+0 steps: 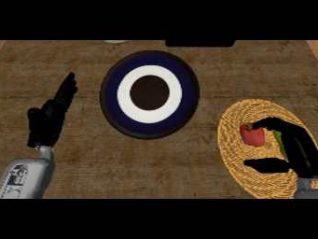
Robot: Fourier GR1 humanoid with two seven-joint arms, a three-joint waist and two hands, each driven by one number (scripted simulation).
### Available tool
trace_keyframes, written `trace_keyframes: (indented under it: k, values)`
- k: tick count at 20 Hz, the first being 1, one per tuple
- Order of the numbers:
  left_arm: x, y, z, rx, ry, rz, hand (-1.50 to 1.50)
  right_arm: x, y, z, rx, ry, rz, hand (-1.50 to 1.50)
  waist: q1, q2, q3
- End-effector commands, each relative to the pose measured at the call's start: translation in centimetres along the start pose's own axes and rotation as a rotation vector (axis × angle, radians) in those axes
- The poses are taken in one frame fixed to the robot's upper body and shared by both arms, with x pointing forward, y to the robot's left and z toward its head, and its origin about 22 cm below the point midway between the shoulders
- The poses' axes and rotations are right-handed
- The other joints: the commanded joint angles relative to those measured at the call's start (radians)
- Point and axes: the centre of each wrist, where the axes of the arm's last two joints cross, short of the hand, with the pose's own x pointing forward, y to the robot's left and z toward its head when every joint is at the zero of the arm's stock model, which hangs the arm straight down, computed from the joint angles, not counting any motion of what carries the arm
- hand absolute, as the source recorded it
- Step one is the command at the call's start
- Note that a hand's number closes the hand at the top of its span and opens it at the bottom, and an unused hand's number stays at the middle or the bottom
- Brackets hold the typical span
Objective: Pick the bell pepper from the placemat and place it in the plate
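Observation:
A red bell pepper [253, 136] with a green stem lies on the round woven placemat [247, 114] at the right of the counter. My right hand [300, 149] is over the placemat, its fingers arched round the pepper's right side and its thumb stretched out below it; whether they touch the pepper I cannot tell. The plate [149, 126], dark blue with a white ring and a brown centre, sits in the middle of the counter, left of the placemat. My left hand [50, 116] rests open at the left, fingers pointing up.
The wooden counter [65, 65] runs across the whole view. A dark object [199, 43] and a pale one [115, 41] peek in at the far edge, behind the plate.

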Motion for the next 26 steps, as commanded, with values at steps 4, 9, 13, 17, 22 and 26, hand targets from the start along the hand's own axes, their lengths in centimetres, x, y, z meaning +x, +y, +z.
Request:
trace_keyframes:
  k: [4,9,13,17,22,26]
  values:
    - [0.4,-1.0,0.7,0.009,0.003,-0.002,0.0,-0.2,0.0,-0.9,-0.081,-0.01,0.003,1.5,0.002,0.002,0.004]
    - [0.6,-0.6,0.1,-0.013,0.001,-0.006,0.0,-3.4,0.1,-0.4,0.346,0.336,0.128,1.5,0.018,0.011,0.001]
    - [1.9,-0.6,-0.9,-0.001,-0.014,0.009,0.0,-0.1,-1.5,-5.1,0.36,0.402,0.144,1.5,0.011,0.004,0.003]
    - [1.8,0.9,0.0,0.008,0.008,-0.006,0.0,1.3,-4.9,-5.0,0.106,0.284,0.057,1.5,0.001,-0.001,0.004]
    - [1.3,-0.6,-0.5,0.007,0.005,0.001,0.0,4.8,-7.6,-6.4,-0.095,0.1,-0.016,1.5,-0.005,-0.001,0.003]
    - [0.7,-2.0,-1.1,-0.003,-0.006,0.001,0.0,7.4,-9.2,-6.8,-0.112,-0.061,-0.085,1.5,-0.01,0.0,0.003]
